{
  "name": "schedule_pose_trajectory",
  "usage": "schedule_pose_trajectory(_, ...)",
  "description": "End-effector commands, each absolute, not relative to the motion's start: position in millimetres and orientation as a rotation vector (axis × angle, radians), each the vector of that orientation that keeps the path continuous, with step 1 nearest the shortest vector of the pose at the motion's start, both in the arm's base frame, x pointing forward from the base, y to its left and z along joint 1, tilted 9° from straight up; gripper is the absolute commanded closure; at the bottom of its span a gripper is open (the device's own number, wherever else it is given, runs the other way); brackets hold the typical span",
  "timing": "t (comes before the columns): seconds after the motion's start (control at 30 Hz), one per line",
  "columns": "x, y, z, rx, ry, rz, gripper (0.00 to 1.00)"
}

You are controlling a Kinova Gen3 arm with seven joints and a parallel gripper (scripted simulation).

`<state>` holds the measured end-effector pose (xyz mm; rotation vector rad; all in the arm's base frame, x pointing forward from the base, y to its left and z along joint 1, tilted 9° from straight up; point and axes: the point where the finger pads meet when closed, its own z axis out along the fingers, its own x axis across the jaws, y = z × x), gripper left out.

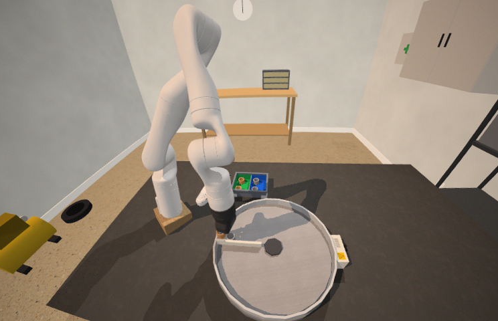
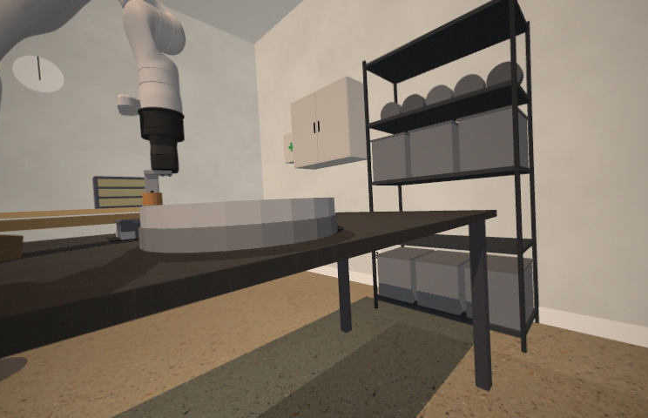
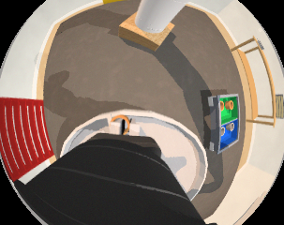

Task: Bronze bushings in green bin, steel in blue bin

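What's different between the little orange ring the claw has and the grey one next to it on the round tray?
The bronze bushing is orange-brown and gripped in the claw, raised to about the turntable's rim height. The steel bushing is grey and lies free on the turntable floor, beside the pale bar. Both are short hollow sleeves of similar size, near the same rim.

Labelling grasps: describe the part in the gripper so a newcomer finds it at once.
Find the big round turntable on the dark table. At its rim nearest the white arm, the gripper is shut on a bronze bushing, lifted above the wall. A grey steel bushing sits beside it; this one is orange-brown.
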<state>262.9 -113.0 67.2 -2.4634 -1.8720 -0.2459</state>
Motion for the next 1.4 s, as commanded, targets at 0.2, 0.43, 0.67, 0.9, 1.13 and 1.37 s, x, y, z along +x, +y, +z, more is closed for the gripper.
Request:
schedule_pose_trajectory(0.2, 264, -113, 70, -2.465, -1.875, -0.249, 1.0)
schedule_pose_trajectory(0.43, 261, -117, 94, -2.465, -1.874, -0.249, 1.0)
schedule_pose_trajectory(0.67, 259, -119, 114, -2.465, -1.875, -0.249, 1.0)
schedule_pose_trajectory(0.9, 258, -120, 119, -2.465, -1.875, -0.249, 1.0)
schedule_pose_trajectory(1.13, 259, -109, 120, -2.46, -1.881, -0.248, 1.0)
schedule_pose_trajectory(1.37, 265, -66, 126, -2.439, -1.911, -0.249, 1.0)
